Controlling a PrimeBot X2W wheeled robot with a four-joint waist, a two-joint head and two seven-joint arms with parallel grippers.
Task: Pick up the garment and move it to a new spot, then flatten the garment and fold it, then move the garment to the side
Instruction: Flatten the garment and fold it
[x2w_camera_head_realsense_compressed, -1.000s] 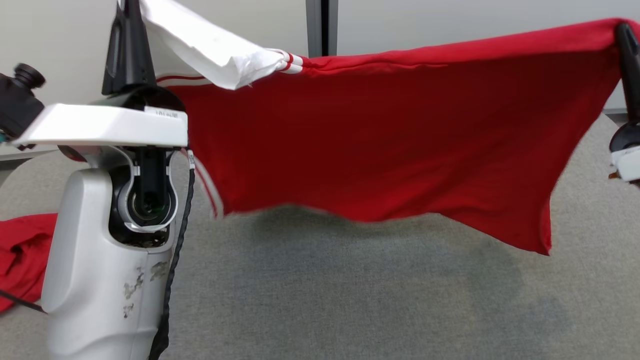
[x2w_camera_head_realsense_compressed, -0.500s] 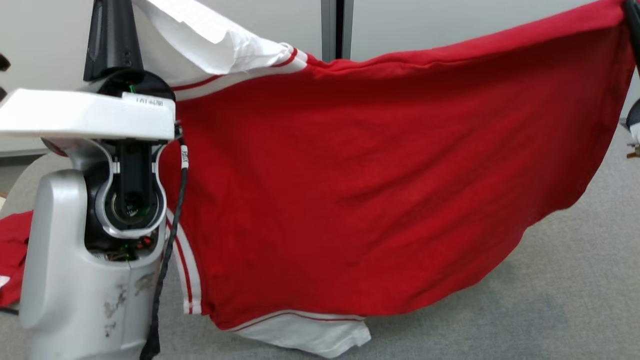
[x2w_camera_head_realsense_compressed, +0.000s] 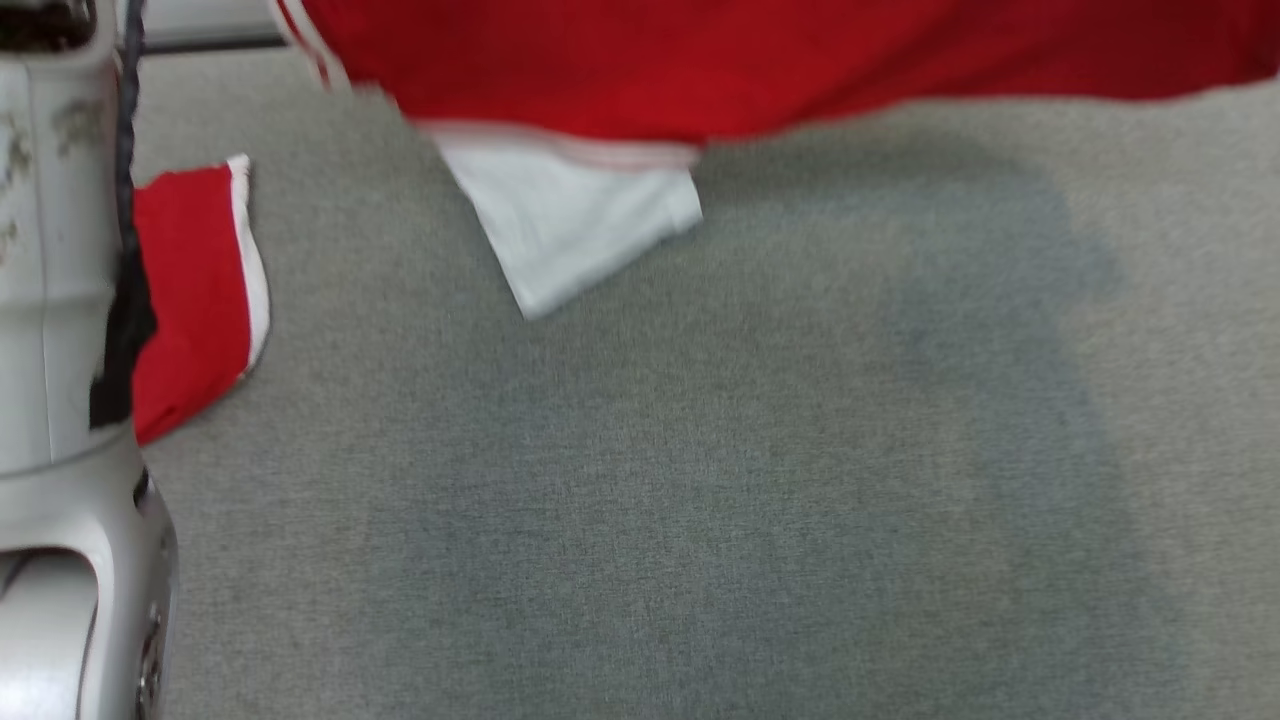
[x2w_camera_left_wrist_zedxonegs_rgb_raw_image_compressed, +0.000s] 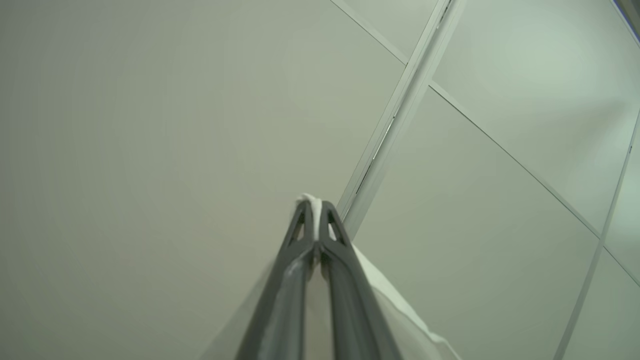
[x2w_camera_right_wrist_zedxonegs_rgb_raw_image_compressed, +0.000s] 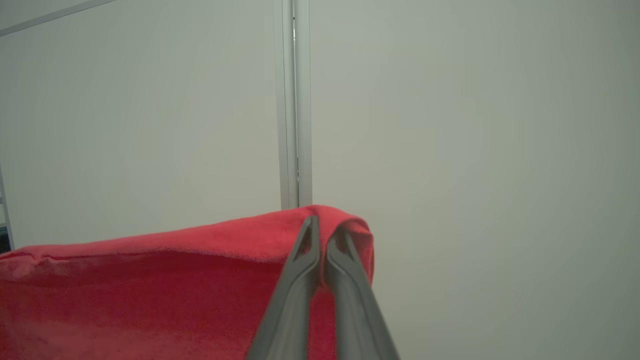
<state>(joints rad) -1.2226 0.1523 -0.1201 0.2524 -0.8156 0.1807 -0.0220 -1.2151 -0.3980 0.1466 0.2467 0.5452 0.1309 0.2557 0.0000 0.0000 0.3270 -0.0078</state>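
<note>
Garment (x2w_camera_head_realsense_compressed: 780, 60) appears soft, limp; grip corners. Left end effector (x2w_camera_left_wrist_zedxonegs_rgb_raw_image_compressed: 315, 212) pinches its white fabric; right end effector (x2w_camera_right_wrist_zedxonegs_rgb_raw_image_compressed: 325, 227), red edge.

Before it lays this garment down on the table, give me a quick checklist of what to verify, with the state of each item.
1. Left gripper shut on garment: ok, pinching white cloth.
2. Right gripper shut on garment: ok, pinching a red edge.
3. Garment hanging free of creases: cannot tell, its lower edge is blurred in the head view.
4. Sleeve out of the way: not ok, it dangles below the hem and may tuck under.
5. Table bare below the garment: ok.
6. Other red cloth apart from the landing spot: ok, it lies off to the left.
</note>
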